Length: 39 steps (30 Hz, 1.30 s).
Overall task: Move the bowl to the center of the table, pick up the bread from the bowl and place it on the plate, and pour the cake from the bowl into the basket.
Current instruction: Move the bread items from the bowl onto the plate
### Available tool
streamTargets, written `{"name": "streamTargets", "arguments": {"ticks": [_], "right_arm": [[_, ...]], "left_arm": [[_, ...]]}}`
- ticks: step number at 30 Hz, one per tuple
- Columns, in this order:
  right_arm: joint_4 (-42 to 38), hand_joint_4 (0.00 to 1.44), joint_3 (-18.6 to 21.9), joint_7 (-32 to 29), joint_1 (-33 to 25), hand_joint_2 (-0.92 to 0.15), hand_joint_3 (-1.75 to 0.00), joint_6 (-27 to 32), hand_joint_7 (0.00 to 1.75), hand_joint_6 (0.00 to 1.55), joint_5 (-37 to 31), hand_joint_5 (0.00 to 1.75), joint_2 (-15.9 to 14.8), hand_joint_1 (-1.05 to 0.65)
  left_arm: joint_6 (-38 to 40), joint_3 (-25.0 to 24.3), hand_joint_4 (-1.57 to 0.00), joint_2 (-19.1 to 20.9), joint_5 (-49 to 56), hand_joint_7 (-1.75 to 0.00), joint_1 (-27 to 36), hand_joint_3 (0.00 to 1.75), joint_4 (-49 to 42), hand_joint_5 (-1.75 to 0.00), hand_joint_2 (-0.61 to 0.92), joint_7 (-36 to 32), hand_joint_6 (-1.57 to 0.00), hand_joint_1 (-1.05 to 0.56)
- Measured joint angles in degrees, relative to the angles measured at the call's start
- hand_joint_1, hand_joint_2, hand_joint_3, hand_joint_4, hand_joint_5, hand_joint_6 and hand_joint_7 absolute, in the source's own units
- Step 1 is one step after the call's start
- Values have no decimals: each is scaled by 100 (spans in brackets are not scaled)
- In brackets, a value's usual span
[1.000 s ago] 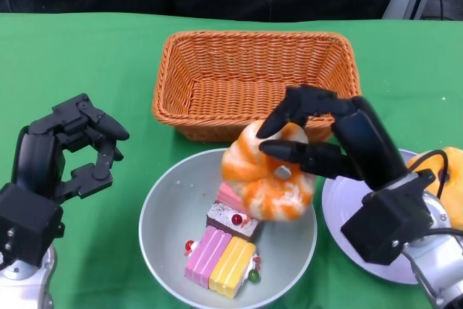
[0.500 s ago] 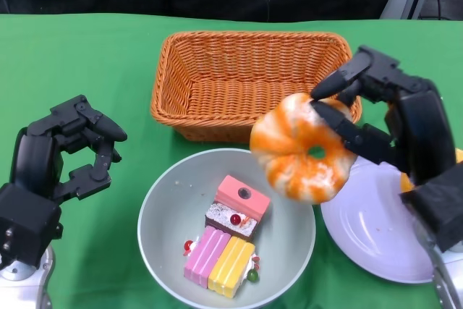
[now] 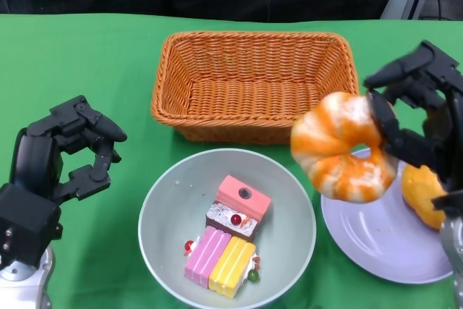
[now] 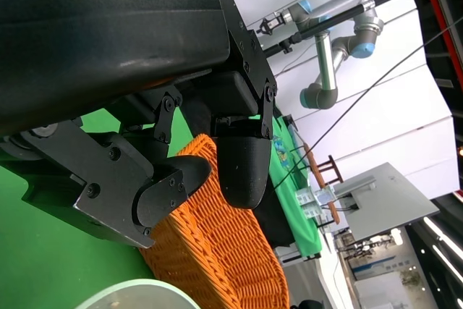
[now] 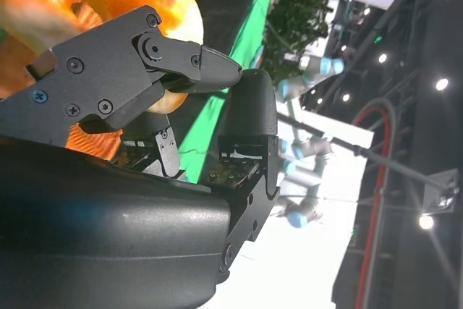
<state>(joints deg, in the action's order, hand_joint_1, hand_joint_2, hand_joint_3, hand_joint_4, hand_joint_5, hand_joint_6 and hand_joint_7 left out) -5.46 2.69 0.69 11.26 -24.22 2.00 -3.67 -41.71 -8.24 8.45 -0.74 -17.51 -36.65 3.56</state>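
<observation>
The bread (image 3: 342,151), an orange-and-white ring, hangs clear of the worktop (image 3: 79,56) in the right hand (image 3: 419,117), whose fingers (image 3: 400,142) close around its far side. It sits over the 10 o'clock rim of the pale plate (image 3: 376,240), which suits the task: it is out of the bowl and seems lined up to be lowered onto the bare part of the plate. At the plate's 3 o'clock edge lies a second orange-yellow piece (image 3: 423,193); it is partly hidden by the hand, so what it is stays uncertain.

The grey bowl (image 3: 163,211) stands near the middle of the worktop, just beside the plate at its 9 o'clock. It holds the cake (image 3: 226,240), several small coloured blocks lying close together, not yet poured. The woven basket (image 3: 255,85) stands at the bowl's 12 o'clock, near enough for tipping.

The left hand (image 3: 61,157) waits at the bowl's 9 o'clock, fingers nearly closed and curved, holding nothing, probably ready to take the bowl.
</observation>
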Motion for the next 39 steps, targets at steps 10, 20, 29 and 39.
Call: {"name": "streamTargets", "arguments": {"ticks": [10, 20, 29, 39], "right_arm": [[-705, 64, 226, 56, -271, -84, -43, -154, 142, 54, -129, 175, -172, -10], [-1040, 61, 345, 61, -394, -89, -33, -192, 139, 54, -253, 174, -286, -10], [-1334, 59, 341, 20, -436, -92, -23, -284, 134, 55, -512, 172, -384, -9], [-2147, 58, 280, -342, -332, -92, -16, -539, 120, 60, -1179, 158, -577, -3]], "left_arm": [[12, -7, -82, 34, -11, -130, 0, 105, -10, -148, 58, 0, -85, 0], [10, -9, -81, 54, -16, -130, 0, 106, -11, -150, 59, 2, -84, 1], [-2, -10, -81, 65, -25, -131, 0, 105, -30, -150, 58, 19, -84, 0], [-18, -9, -81, 67, -19, -130, 0, 105, -40, -149, 58, 61, -84, 0]]}}
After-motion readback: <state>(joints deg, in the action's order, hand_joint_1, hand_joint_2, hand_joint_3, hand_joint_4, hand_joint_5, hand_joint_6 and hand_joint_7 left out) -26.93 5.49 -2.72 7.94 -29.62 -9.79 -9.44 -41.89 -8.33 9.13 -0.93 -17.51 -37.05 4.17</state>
